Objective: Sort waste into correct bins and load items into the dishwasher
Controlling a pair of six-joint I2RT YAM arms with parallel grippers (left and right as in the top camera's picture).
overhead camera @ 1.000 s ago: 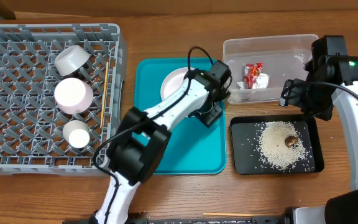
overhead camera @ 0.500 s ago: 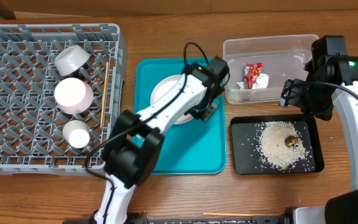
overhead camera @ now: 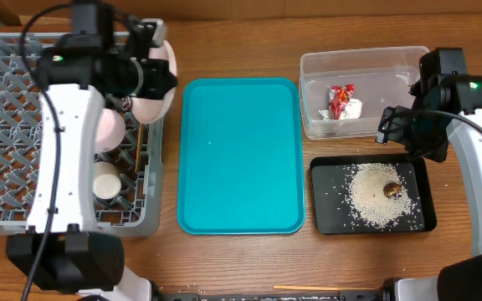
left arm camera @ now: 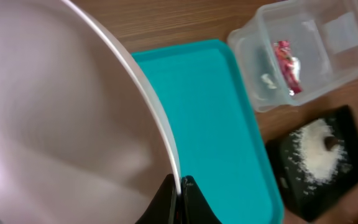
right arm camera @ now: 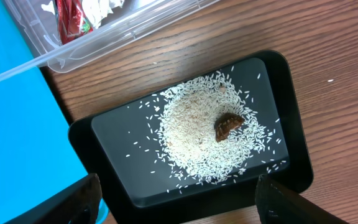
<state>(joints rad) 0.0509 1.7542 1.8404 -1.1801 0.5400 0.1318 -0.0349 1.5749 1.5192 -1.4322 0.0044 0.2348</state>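
My left gripper [overhead camera: 152,81] is shut on the rim of the pale plate [overhead camera: 149,107] and holds it on edge over the right wall of the grey dishwasher rack [overhead camera: 7,167]. The left wrist view shows the plate [left arm camera: 61,112] filling the left side, with the gripper [left arm camera: 182,186] pinching its rim. A white cup [overhead camera: 105,181] and a pink bowl [overhead camera: 110,128] sit in the rack, partly under the arm. The snack wrapper [overhead camera: 342,101] lies in the clear tub [overhead camera: 366,60]. Rice [right arm camera: 197,134] and a brown lump [right arm camera: 227,126] lie in the black tray [right arm camera: 278,81]. Above it my right gripper [right arm camera: 179,205] hangs open and empty.
The bare teal serving tray [overhead camera: 241,155] lies between the rack and the two bins. One thin chopstick [overhead camera: 308,288] rests at the table's front edge. My right arm [overhead camera: 454,92] stands over the clear tub's right end.
My left arm has lifted the plate off the teal tray and swung it left to the rack's right wall. The right arm has not moved.
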